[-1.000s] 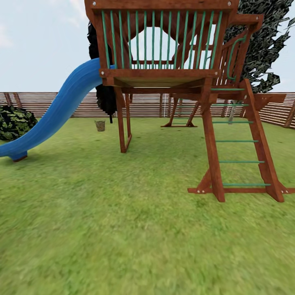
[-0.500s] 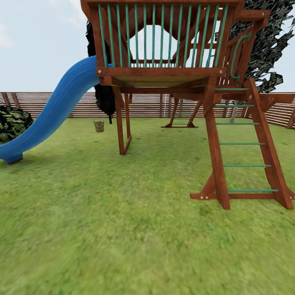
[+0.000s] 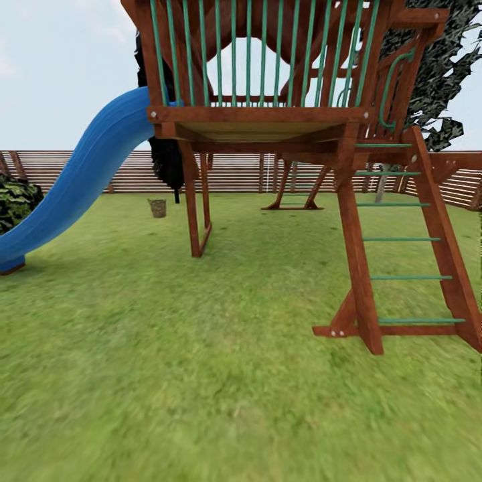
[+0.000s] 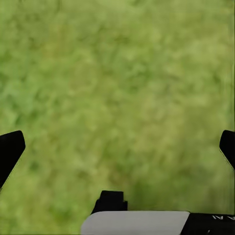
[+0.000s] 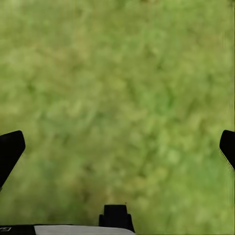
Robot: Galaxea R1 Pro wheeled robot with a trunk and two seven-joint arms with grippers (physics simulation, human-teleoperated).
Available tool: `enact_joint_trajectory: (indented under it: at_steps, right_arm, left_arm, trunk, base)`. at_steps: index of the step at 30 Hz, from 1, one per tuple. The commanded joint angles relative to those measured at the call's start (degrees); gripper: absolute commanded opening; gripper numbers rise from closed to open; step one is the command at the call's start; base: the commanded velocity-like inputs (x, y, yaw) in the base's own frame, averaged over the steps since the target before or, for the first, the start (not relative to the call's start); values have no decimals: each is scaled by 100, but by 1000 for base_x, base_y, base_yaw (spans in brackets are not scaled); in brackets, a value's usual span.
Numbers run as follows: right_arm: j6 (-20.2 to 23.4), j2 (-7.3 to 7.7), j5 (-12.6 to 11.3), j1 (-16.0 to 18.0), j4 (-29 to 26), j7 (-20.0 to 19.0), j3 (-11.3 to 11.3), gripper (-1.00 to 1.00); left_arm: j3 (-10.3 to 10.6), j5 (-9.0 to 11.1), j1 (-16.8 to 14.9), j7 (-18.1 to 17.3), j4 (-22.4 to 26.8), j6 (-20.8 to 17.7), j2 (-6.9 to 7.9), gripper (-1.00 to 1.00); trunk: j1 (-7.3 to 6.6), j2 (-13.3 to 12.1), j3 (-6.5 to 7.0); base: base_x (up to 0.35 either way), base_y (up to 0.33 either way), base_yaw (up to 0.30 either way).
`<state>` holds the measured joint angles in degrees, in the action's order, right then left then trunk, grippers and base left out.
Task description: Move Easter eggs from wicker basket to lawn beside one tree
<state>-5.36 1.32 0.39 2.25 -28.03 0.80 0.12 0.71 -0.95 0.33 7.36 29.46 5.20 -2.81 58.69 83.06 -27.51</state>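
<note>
Across the lawn [image 3: 201, 375], far off by the fence [image 3: 80, 171], the basket [image 3: 157, 208] stands upright on the grass, just left of the play tower's near-left post and in front of a black-trunked dark tree [image 3: 167, 157]. It is too small in the head view to tell whether any eggs lie inside.

Dominating the middle is the wooden tower [image 3: 261, 120] with green railing bars; a blue slide [image 3: 73, 187] curves down from its deck to the left, ending on the grass at the left edge. A ladder [image 3: 402, 241] with green rungs leans down on the right, its feet planted on the near grass. Behind the tower's right side rises a tree [image 3: 435, 73] with dark leaves mottled green-white (its pale trunk [image 3: 381, 187] shows between the ladder rails, close to the fence). A dark bush [image 3: 15, 201] sits at the far left behind the slide.

Each wrist view looks down on blurred grass. The left gripper [image 4: 117, 147] has its black fingertips [image 4: 10, 149] spread wide to the frame's edges, with nothing between them. The right gripper [image 5: 117, 147] is likewise spread wide and holds nothing, its fingertips [image 5: 10, 149] apart over bare grass.
</note>
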Motion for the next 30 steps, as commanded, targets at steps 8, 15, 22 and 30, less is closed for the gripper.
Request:
enact_joint_trajectory:
  at_steps: [8, 15, 22, 30]
  right_arm:
    - [-17, 0, 9, 3, 0, 8, 6, 100]
    - [-85, 0, 13, 3, -1, 8, 13, 100]
    - [-105, 0, 13, 3, -1, 8, 14, 100]
    - [-105, 7, 13, 3, -1, 8, 0, 100]
  left_arm:
    - [8, -10, 2, 27, 7, 8, 0, 100]
    - [8, -10, 2, 26, 7, 8, 0, 100]
    - [16, -10, 2, 22, 7, 8, 0, 100]
    - [15, 12, 3, 20, 13, 11, 0, 100]
  trunk:
    - [4, 2, -5]
    - [4, 2, -5]
    - [4, 2, -5]
    - [4, 2, -5]
  base:
    - [334, 12, -27]
    - [334, 64, -1]
    - [334, 9, 0]
    - [226, 0, 0]
